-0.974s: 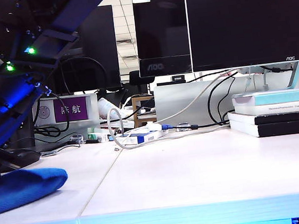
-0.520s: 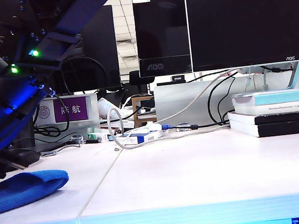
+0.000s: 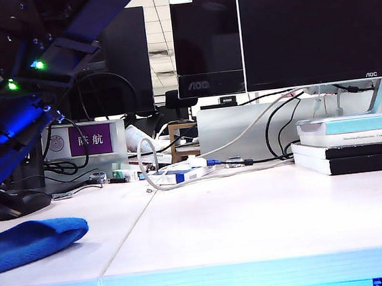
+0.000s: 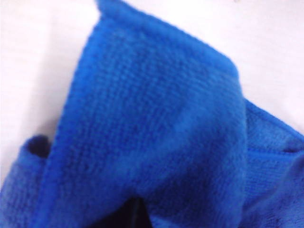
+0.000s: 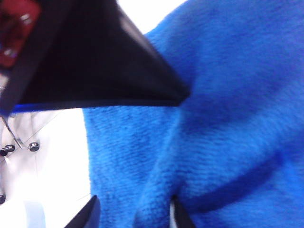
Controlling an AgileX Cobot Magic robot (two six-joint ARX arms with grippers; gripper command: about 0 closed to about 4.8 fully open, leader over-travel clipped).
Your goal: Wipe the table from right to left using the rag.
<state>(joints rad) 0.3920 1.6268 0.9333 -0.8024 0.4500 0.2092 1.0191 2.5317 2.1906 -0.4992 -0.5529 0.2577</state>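
Rag on desk, far left edge in your exterior view, bunched | L end effector closed but empty at rag, cloth fills its cam | R end effector at rag, fingers wide apart, not gripping.

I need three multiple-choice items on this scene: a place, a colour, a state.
1. The fuzzy blue microfibre rag lies on the pale wood-grain table's: A left end; B middle; C right end.
2. The top book of the right stack is: A red; B turquoise; C yellow.
3. The left claw, at the rag, is: A wide open; B shut on the rag; C empty.
A: rag by left edge. B: pale turquoise cover. C: it is shut on nothing. The right claw stands open over the rag.
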